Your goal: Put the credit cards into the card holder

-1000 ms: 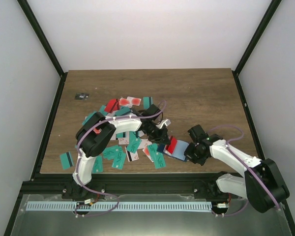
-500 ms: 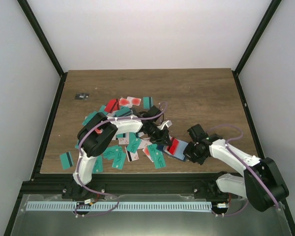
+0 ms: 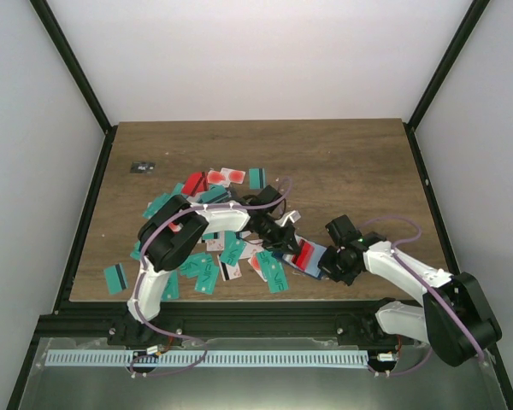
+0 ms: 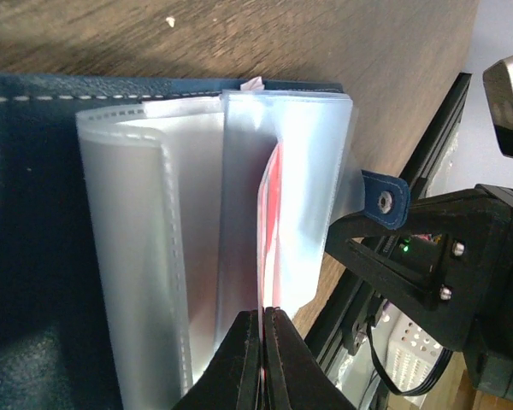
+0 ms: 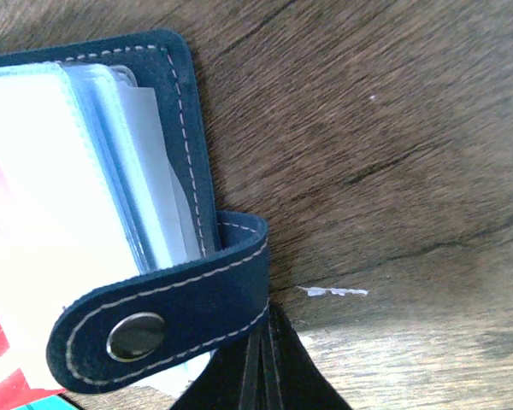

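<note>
Two grippers meet at the card holder [image 5: 185, 128], which lies open near the table's [image 3: 350, 162] front edge.

Nearest: right gripper [image 5: 260, 342], on the holder's near-right side. Jaws drawn together beneath the clasp tab [image 5: 167, 312]. It appears to nip the cover edge and pin the holder, but the contact itself is hidden.

On the holder's left: left gripper [image 4: 262, 323], jaws narrow, pinching the edge of a red-and-white card [image 4: 271, 213]. The card's leading end is partly inside a clear sleeve [image 4: 321, 162].

Step in hand: inserting one card. Judgement: the task is early.

Next move: push along the sleeve's line, keep the card flat, and release only once it is seated.

Beyond and left of the holder: many loose credit cards [image 3: 207, 275]. A small dark object [image 3: 142, 167] lies well apart, far left.
</note>
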